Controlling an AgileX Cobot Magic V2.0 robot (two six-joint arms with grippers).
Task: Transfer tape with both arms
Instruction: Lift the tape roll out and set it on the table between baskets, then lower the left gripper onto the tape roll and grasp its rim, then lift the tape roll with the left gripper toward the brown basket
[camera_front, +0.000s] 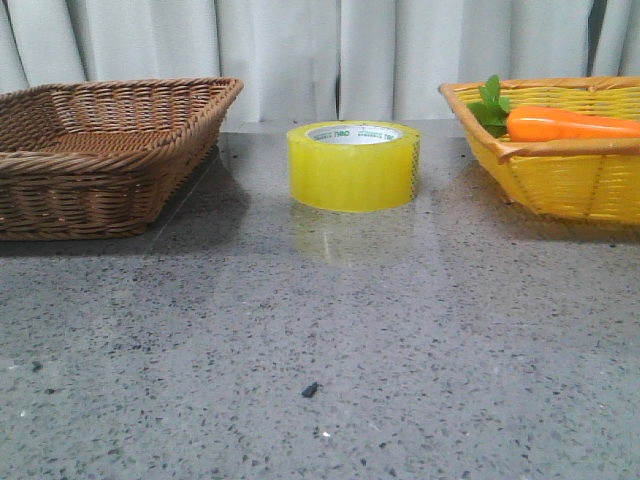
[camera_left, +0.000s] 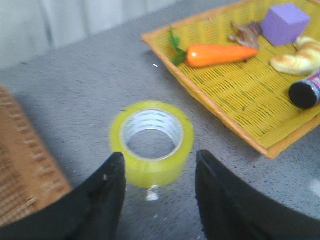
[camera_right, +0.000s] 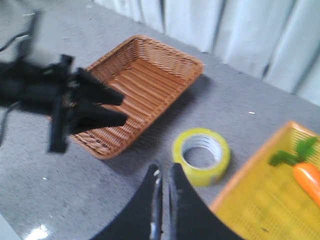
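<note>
The tape (camera_front: 353, 165), a wide yellow roll with a white core, lies flat on the grey table between two baskets. No gripper shows in the front view. In the left wrist view my left gripper (camera_left: 160, 172) is open and empty, its black fingers (camera_left: 107, 195) either side of the tape (camera_left: 151, 142), which lies just ahead of the tips and apart from them. In the right wrist view my right gripper (camera_right: 165, 170) is shut and empty, above the table beside the tape (camera_right: 201, 155). My left gripper (camera_right: 124, 108) shows there too, hovering over the brown basket's edge.
A brown wicker basket (camera_front: 110, 150) stands left of the tape. A yellow basket (camera_front: 560, 185) stands right of it and holds an orange carrot (camera_front: 570, 124), a purple block (camera_left: 285, 22), a bread piece (camera_left: 300, 57) and a bottle (camera_left: 306, 92). White curtains hang behind.
</note>
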